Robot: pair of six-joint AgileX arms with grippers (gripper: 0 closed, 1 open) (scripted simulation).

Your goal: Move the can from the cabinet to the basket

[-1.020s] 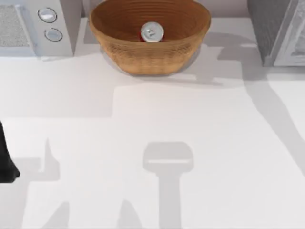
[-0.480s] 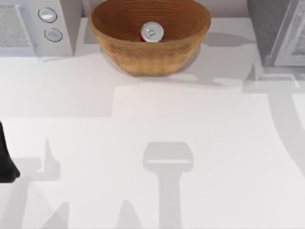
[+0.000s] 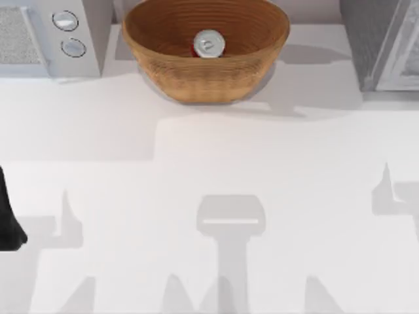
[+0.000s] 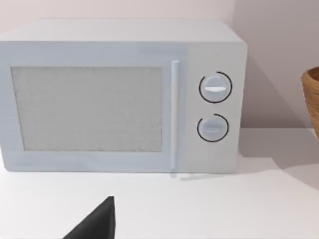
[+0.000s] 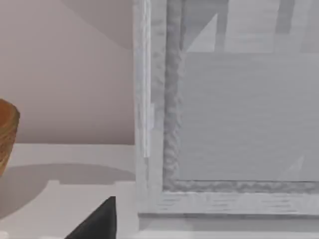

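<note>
**A:** so is it done or what? where's the can (image 3: 208, 44)?

**B:** Sitting upright inside the basket (image 3: 196, 82), pretty much dead centre of the bowl, silver top facing up with a sliver of red showing under it. Nothing is touching it. I'd call the job basically finished.

**A:** and the cabinet (image 3: 383, 46)?

**B:** Off to the right of the basket, at the back of the desk (image 3: 209, 163). From the right wrist camera you get its pale door panel close up, and I can't see any can in there. The white microwave (image 3: 46, 36) with the two knobs sits on the basket's other side.

**A:** arms?

**B:** Left arm (image 3: 8, 219) is a dark bit well away from the basket, out at the near left edge of the desk, looks parked. Each wrist camera catches one black fingertip, left gripper (image 4: 94, 224) and right gripper (image 5: 97, 221), but honestly I can't tell if either is spread or closed.

**A:** so what's left?

**B:** My guess: nothing, besides maybe the arms settling at rest.
</note>
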